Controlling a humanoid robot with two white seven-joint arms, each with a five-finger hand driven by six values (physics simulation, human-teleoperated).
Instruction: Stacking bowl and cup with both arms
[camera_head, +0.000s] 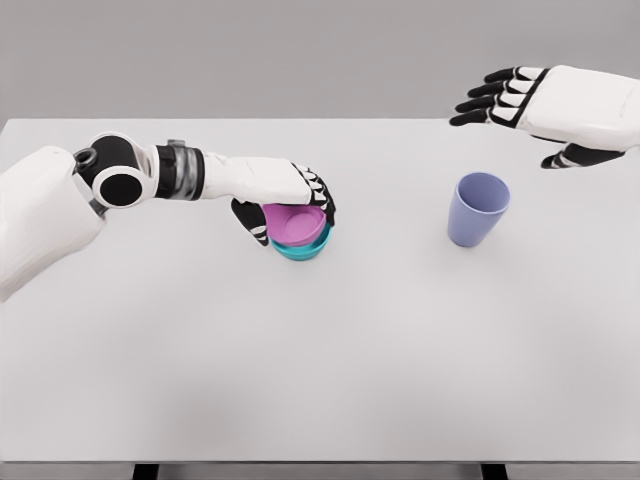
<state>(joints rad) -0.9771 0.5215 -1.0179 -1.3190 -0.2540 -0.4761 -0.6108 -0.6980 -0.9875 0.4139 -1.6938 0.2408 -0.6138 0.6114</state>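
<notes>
As seen from the head view, we count two bowls and one cup on one white table (320, 380). We list a pink bowl (295, 224) nested inside a teal bowl (302, 249), left of centre toward the far half. We list one lavender cup (478, 209), upright with its mouth open, right of centre and well apart from the bowls. We note wide bare surface across the whole near half, and all three items sit well in from every edge.

We record the left hand (290, 200), arm reaching in horizontally from the left, fingers curled over the far rim of the pink bowl with the thumb at its left side, grasping it. We record the right hand (540, 105) raised at the far right beyond the cup, fingers extended leftward and relaxed, holding nothing.
</notes>
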